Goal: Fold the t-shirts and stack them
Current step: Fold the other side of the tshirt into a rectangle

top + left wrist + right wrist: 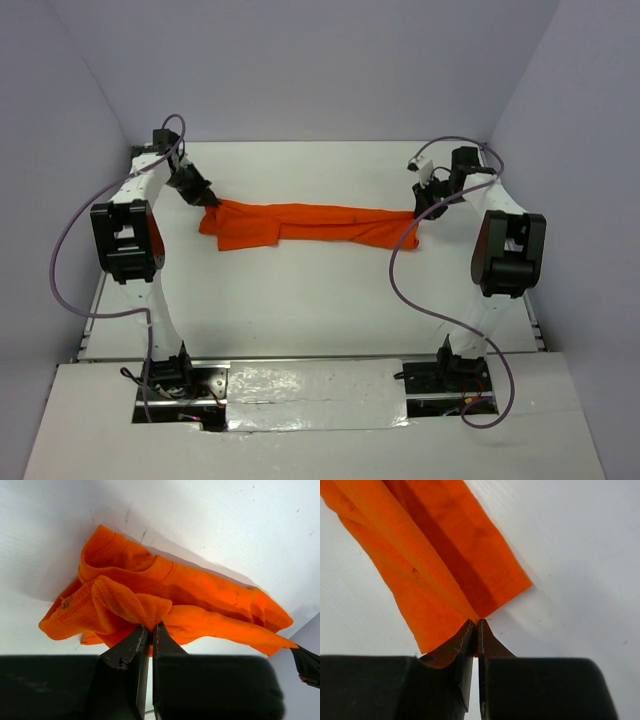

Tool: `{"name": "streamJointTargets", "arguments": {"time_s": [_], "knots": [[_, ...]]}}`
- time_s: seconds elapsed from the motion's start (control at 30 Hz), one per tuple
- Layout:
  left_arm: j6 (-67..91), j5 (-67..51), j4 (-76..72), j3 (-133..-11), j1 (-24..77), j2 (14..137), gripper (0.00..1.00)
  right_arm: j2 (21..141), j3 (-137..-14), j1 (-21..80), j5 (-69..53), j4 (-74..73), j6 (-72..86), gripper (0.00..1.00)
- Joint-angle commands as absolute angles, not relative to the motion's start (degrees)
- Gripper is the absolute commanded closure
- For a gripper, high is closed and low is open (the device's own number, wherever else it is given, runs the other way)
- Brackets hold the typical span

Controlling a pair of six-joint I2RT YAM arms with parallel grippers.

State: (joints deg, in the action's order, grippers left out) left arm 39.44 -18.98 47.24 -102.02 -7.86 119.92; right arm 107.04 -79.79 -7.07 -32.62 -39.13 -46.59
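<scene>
T-shirt (310, 225), plain bright orange, forms a long creased band

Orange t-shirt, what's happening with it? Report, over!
Left gripper shut on orange t-shirt, collar end. Right gripper shut on hem end. Shirt stretched long between them, no neat fold yet. Nothing in the way.

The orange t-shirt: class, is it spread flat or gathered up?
Gathered: the t-shirt forms a narrow creased band, its ends pinched by the left end effector and right end effector.
</scene>
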Motion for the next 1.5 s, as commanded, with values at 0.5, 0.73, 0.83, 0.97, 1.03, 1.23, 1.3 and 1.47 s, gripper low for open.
{"name": "streamJointTargets", "arguments": {"time_s": [0.5, 0.73, 0.83, 0.97, 1.03, 1.23, 1.3, 1.47], "knots": [[41.7, -18.9, 47.4, -108.9, -8.3, 128.7, 1.00, 106.0, -83.0, -7.7, -32.3, -34.0, -44.1, 0.56], [41.8, -18.7, 47.6, -110.6, -8.3, 130.1, 1.00, 103.4, -81.1, -6.5, -36.5, -38.5, -57.2, 0.53], [41.5, -18.4, 47.8, -110.6, -8.3, 130.4, 1.00, 101.5, -78.6, -5.3, -37.2, -38.4, -61.7, 0.53], [41.5, -17.9, 47.9, -110.6, -8.3, 130.8, 1.00, 101.4, -77.6, -3.9, -37.1, -37.9, -61.8, 0.53], [41.6, -17.8, 47.9, -110.6, -8.3, 131.0, 1.00, 101.5, -77.8, -3.8, -37.4, -37.8, -61.1, 0.53], [41.4, -17.5, 48.2, -110.6, -8.3, 131.7, 1.00, 101.0, -75.2, -2.9, -36.4, -37.4, -62.0, 0.51], [41.2, -17.8, 48.3, -110.8, -8.3, 131.8, 0.93, 100.6, -74.4, -2.2, -36.1, -37.0, -62.3, 0.50], [41.0, -20.2, 46.0, -110.7, -8.3, 128.7, 0.62, 100.4, -73.5, -0.8, -35.2, -36.3, -63.8, 0.47]]}}
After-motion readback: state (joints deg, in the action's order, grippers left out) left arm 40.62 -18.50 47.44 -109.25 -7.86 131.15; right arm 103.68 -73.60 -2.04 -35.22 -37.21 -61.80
